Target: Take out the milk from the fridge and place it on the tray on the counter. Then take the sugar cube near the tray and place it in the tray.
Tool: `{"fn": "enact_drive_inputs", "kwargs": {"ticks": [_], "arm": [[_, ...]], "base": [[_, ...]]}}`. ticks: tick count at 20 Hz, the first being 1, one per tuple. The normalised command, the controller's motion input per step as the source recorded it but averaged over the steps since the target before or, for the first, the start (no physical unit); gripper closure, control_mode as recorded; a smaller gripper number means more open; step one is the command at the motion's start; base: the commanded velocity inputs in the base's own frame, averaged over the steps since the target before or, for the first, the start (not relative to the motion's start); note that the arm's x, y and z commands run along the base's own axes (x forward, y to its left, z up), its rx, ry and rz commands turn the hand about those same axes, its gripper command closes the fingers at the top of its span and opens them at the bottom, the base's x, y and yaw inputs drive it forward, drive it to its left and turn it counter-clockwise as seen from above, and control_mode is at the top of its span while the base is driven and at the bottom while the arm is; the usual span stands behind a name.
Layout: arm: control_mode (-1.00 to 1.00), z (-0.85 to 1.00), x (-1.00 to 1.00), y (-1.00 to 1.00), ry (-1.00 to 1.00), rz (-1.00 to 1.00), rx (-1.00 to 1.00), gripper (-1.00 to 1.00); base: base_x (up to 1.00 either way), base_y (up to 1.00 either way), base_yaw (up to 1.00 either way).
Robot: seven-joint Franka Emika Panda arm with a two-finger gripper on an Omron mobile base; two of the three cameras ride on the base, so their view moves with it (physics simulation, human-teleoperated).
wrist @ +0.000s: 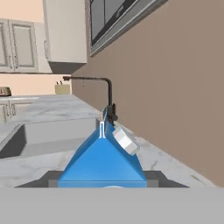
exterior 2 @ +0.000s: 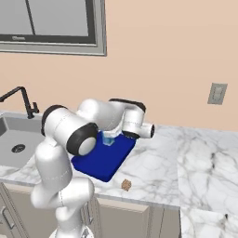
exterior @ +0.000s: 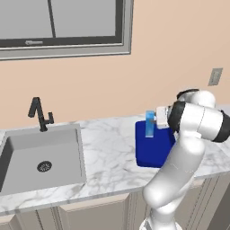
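Observation:
The milk point(exterior: 149, 124) is a blue gable-top carton, upright over the far part of the deep blue tray point(exterior: 150, 155) on the white marble counter point(exterior: 110, 157). My gripper point(exterior: 153, 120) reaches in from the right and is shut on the carton's upper part. In the hand view the milk point(wrist: 103, 159) sits between my fingertips point(wrist: 49, 181), its white cap to the right. From the right base view my arm hides most of the milk point(exterior 2: 108, 139) above the tray point(exterior 2: 104, 160). The sugar cube point(exterior 2: 126, 185), tiny and tan, lies on the counter just off the tray's near right corner. Whether the carton touches the tray floor is unclear.
A grey sink point(exterior: 45, 155) with a black faucet point(exterior: 40, 114) is set into the counter left of the tray. The peach wall with a window point(exterior: 63, 22) and an outlet point(exterior: 215, 76) stands close behind. Bare marble point(exterior 2: 186, 162) stretches right of the tray.

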Motion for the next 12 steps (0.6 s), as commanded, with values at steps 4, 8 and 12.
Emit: {"fn": "enact_drive_inputs", "kwargs": {"ticks": [4,8,12], "arm": [[-1.0,-0.34,0.01,0.0,0.0,0.0,0.0,1.0],[-1.0,-0.34,0.05,0.0,0.0,0.0,0.0,1.0],[-1.0,-0.39,0.18,0.0,0.0,0.0,0.0,1.0]], "base": [[0.0,0.0,0.0],[0.0,0.0,0.0],[0.0,0.0,0.0]]}}
